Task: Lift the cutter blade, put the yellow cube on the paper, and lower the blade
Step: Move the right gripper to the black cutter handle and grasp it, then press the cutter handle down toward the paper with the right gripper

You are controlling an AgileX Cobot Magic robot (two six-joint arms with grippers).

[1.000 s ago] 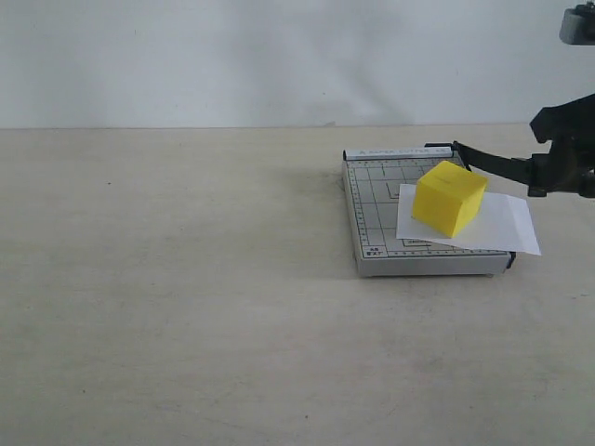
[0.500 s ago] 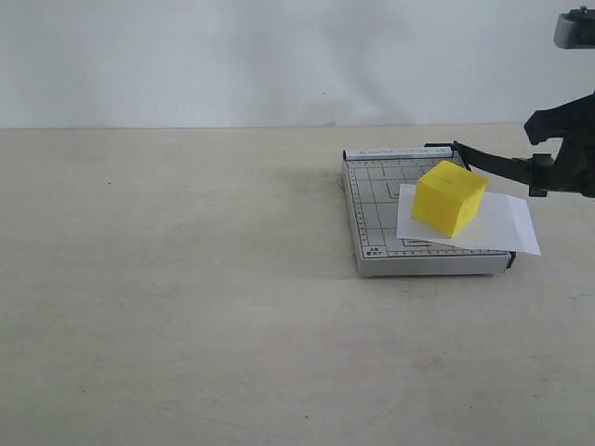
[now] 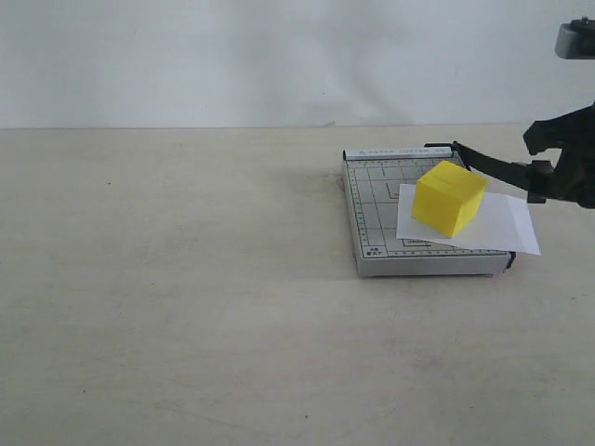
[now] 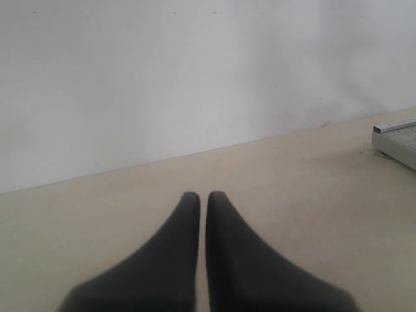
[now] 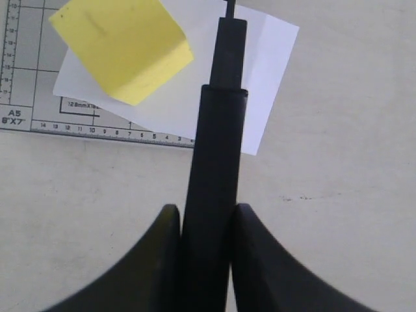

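Exterior: matte bright-yellow cube (image 3: 449, 198) sits on thin white paper sheet (image 3: 509, 228) over grey gridded trimmer base (image 3: 372, 203). Long black cutter blade (image 3: 493, 165) is raised beside the cube, in right gripper (image 3: 547, 179).
Left wrist: left gripper (image 4: 203, 196) jaws pressed together, empty, above beige tabletop (image 4: 305, 188).
Right wrist: jaws pinch smooth rounded handle (image 5: 218, 149).
Risk: lowering could clip the cube, shifting the paper.

Your table (image 3: 186, 307) is a plain beige surface with light scuffs. One item rests directly on it: the grey gridded trimmer base (image 3: 372, 200), lying flat just ahead of your right gripper (image 5: 206, 211).
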